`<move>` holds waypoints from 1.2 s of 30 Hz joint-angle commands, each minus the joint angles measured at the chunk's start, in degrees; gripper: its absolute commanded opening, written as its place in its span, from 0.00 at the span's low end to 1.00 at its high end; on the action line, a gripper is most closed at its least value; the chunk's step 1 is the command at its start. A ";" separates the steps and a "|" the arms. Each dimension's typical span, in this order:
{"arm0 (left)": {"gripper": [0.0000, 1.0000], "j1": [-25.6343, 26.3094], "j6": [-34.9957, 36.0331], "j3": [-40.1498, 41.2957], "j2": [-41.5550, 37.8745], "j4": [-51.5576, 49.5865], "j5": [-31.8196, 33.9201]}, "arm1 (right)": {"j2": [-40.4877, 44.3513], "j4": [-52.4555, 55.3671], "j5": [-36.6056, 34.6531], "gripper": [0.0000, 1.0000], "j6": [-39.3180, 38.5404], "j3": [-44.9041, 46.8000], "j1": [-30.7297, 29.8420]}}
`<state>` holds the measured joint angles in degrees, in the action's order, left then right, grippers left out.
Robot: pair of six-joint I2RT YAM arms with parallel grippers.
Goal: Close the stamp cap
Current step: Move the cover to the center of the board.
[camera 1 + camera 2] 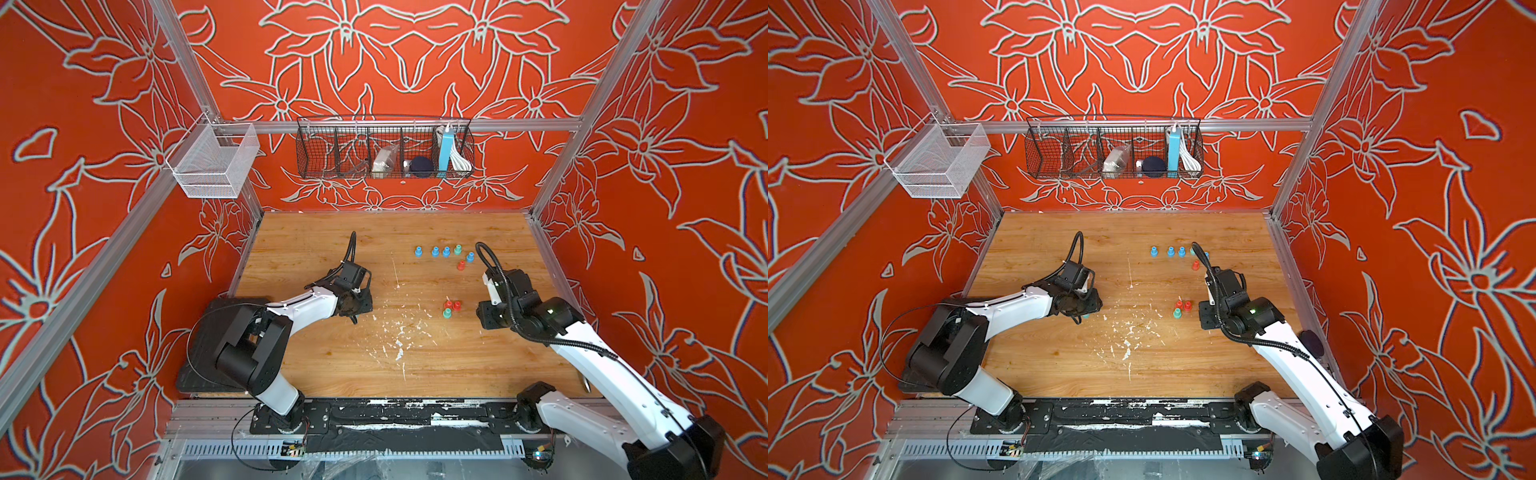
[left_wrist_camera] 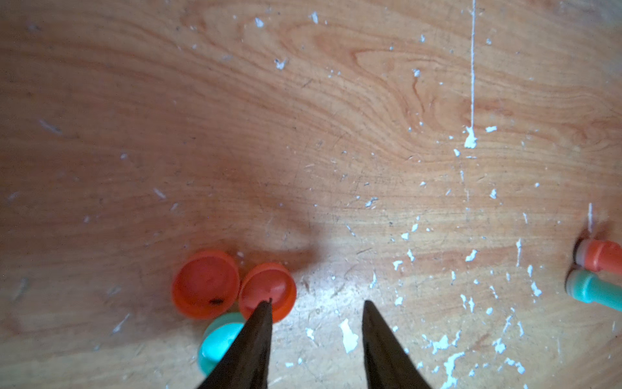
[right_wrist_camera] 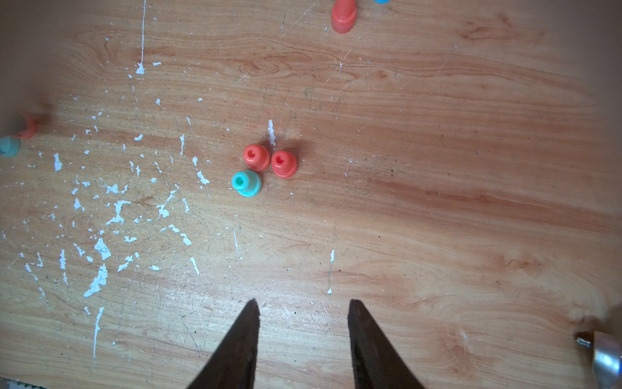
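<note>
Three uncapped stamps stand together right of the table's middle: two red ones [image 3: 256, 157] [image 3: 283, 163] and a teal one [image 3: 246, 183], seen in a top view as a cluster of stamps [image 1: 451, 308]. Their loose caps lie open side up under my left gripper [image 2: 317, 303]: two orange caps [image 2: 205, 284] [image 2: 267, 291] and a teal cap [image 2: 218, 343]. The left gripper is open and one of its fingertips [image 2: 266, 313] overlaps the nearer orange cap, with only bare wood between the jaws. My right gripper [image 3: 303, 301] is open and holds nothing, short of the stamps.
A row of capped blue and green stamps [image 1: 440, 251] and a red one [image 1: 461, 265] stand at the back right. A black wire basket [image 1: 384, 147] and a white mesh basket [image 1: 214, 160] hang on the walls. A metal object [image 3: 606, 353] lies near the table's right edge.
</note>
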<state>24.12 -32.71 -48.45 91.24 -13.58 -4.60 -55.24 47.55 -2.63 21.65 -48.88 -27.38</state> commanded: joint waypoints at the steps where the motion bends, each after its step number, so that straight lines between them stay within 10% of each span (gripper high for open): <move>1: 0.44 0.50 -0.65 -1.45 1.62 1.19 0.30 | 1.01 -0.32 -0.88 0.46 0.94 0.89 -0.26; 36: 0.44 15.66 -5.54 -19.26 18.09 -0.44 1.09 | 2.52 -0.63 -1.15 0.47 1.21 1.16 -0.31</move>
<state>39.70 -38.22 -66.57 108.92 -10.50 -3.77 -53.12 47.51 -2.74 21.87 -48.66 -27.38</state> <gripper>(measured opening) 0.440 0.468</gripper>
